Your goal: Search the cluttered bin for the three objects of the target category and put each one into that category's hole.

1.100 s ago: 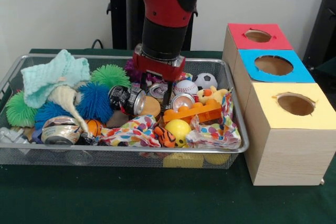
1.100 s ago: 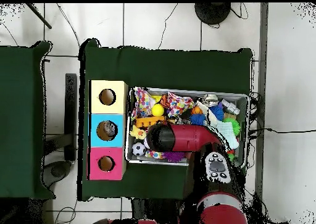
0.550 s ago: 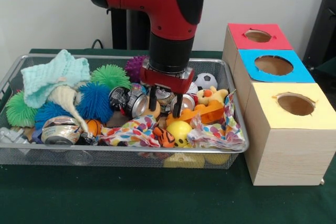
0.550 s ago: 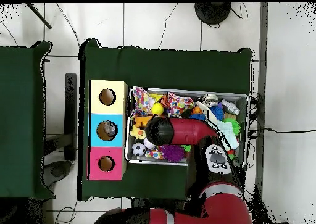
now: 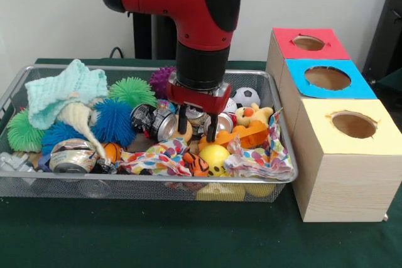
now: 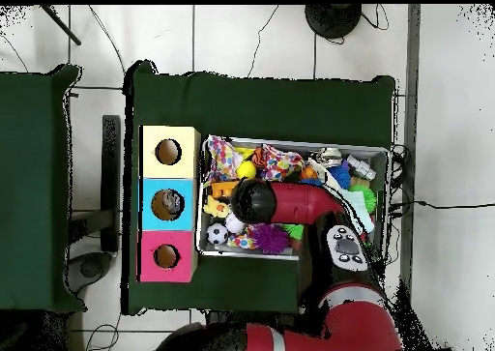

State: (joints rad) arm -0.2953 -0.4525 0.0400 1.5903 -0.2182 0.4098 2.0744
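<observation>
While the red arm reaches down into the wire basket [image 5: 276, 177], the tool [image 5: 196, 128] hangs with its two fingers spread, one on each side of a crushed can [image 5: 196, 116] near the basket's middle, not closed on it. An orange toy brick [image 5: 242, 135] and a yellow ball [image 5: 213, 154] lie just beside the fingertips. A second can [image 5: 71, 155] rests by the basket's front rim. On the green bench [image 5: 188, 236] stand three boxes with holes: red [image 5: 308, 43], blue [image 5: 326, 78], yellow [image 5: 353, 125].
</observation>
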